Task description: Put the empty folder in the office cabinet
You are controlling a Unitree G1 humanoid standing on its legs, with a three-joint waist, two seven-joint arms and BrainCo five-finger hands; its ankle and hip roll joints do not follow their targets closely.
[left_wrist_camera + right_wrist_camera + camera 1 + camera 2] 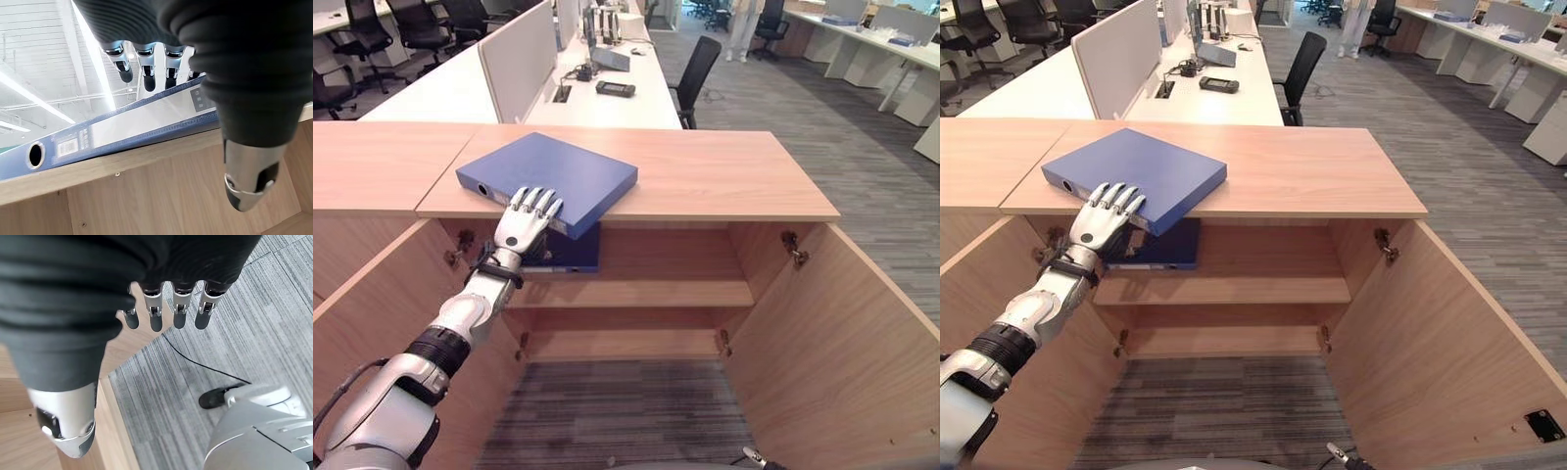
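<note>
Blue folder (551,176) atop cabinet (724,176), left hand (524,220) open over its edge.

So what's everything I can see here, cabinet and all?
Folder on top: one, blue, lying flat on the cabinet top, near corner jutting past the front edge.
Folder inside: one, darker blue, on the upper shelf at the left.
Cabinet: one, light wood, both doors swung open, two shelves.
Desks: a white row behind the cabinet, with a pale divider panel and small dark devices.
Office chairs: several, black, by the desks.
Floor: grey striped carpet.
Person: one, far back, in light clothing.
Left hand: fingers laid over the top folder's near edge, thumb beneath it.
Right hand: hanging low over the carpet, fingers relaxed, holding nothing.
</note>
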